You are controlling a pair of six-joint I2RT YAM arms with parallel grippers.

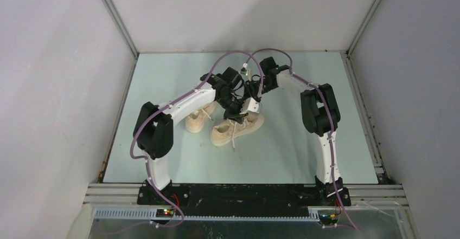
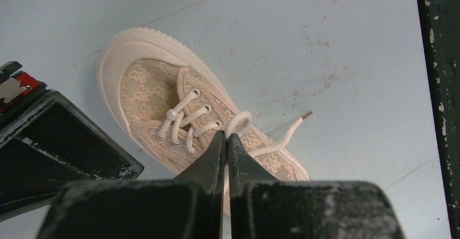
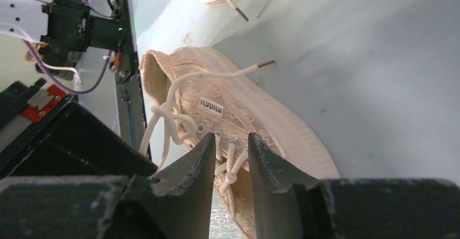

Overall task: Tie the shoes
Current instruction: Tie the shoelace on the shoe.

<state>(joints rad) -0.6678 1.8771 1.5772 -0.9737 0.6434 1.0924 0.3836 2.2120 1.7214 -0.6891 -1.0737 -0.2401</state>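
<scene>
So both shoes sit about mid-table (image 1: 293,147), side by side. The arms are bunched over the right-hand shoe (image 1: 237,129), while the other shoe (image 1: 198,120) lies partly under the left arm. The left claw (image 2: 226,140) has its fingers pressed together and looks clamped on the lace (image 2: 238,122), right where a small loop pokes out past the tips, above the top eyelets. The right claw (image 3: 230,144) has its fingers a bit apart. It hangs low over the same shoe with the crossed lacing showing in the gap, not gripping anything as far as I can tell. One loose end (image 3: 238,72) trails across the tongue toward the side of the shoe, and there's a sloppy tangle near the heel opening that doesn't read as a finished bow. My guess is we're mid-knot on this shoe, with one side held and the other strand waiting to be picked up. The next move probably needs the right claw to close on the free strand, not the eyelet lacing, then carry it round the held loop while the left keeps tension. The other shoe's lace looks loose in the right wrist view, so that one isn't done either.
</scene>
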